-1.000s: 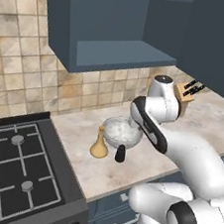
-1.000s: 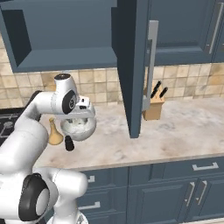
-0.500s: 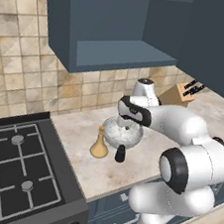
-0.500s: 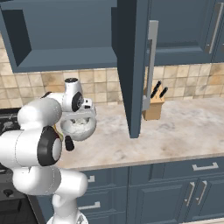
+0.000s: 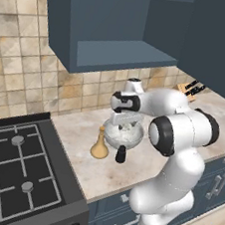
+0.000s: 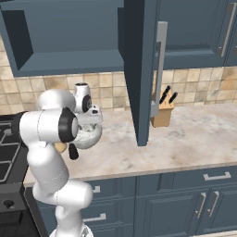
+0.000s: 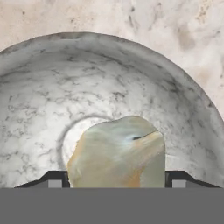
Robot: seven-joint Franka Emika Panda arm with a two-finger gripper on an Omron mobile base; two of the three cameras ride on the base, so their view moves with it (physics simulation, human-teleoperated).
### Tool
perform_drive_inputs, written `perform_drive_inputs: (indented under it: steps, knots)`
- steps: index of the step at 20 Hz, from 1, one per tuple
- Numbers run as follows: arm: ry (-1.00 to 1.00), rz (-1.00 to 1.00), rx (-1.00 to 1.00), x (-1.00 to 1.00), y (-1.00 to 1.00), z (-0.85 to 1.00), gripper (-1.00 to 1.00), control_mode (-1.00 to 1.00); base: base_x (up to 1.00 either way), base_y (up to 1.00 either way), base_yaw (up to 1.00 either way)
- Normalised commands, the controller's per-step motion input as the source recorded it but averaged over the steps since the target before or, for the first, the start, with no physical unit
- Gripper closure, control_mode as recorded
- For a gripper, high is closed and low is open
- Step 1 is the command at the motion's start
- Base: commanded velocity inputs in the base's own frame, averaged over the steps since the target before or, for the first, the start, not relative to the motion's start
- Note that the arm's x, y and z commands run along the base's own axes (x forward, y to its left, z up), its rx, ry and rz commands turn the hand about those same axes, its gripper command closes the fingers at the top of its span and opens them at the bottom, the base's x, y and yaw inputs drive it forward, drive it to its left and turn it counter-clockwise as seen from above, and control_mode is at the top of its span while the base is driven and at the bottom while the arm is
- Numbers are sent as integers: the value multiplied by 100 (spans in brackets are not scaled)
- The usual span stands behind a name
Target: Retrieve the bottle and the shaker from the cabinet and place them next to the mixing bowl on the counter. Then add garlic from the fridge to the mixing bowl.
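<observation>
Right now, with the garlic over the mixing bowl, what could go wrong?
1. The garlic sits wide between the tool's fingers over the mixing bowl; it may cling to a finger when let go rather than fall in.
2. The tool hangs close above the bowl, so going lower may knock its rim.
3. The bottle and shaker stand right beside the bowl; a nudged bowl could topple them.

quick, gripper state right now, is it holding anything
Gripper: closed on the garlic, held between its fingertips over the inside of the mixing bowl.
</observation>
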Motion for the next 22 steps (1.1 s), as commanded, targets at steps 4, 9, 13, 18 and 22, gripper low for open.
perform_drive_inputs:
  steps: [4, 9, 13, 18, 22]
  knots:
    - [-6, 0, 0, 4, 1, -52, 100, -100, 0, 0, 0]
    - [-4, 0, 0, 0, 0, -25, 100, -100, 0, 0, 0]
    - [0, 0, 0, 0, 0, -3, 100, -100, 0, 0, 0]
    - [0, 0, 0, 0, 0, -1, -100, -100, 0, 0, 0]
    - [0, 0, 0, 0, 1, 0, -100, -100, 0, 0, 0]
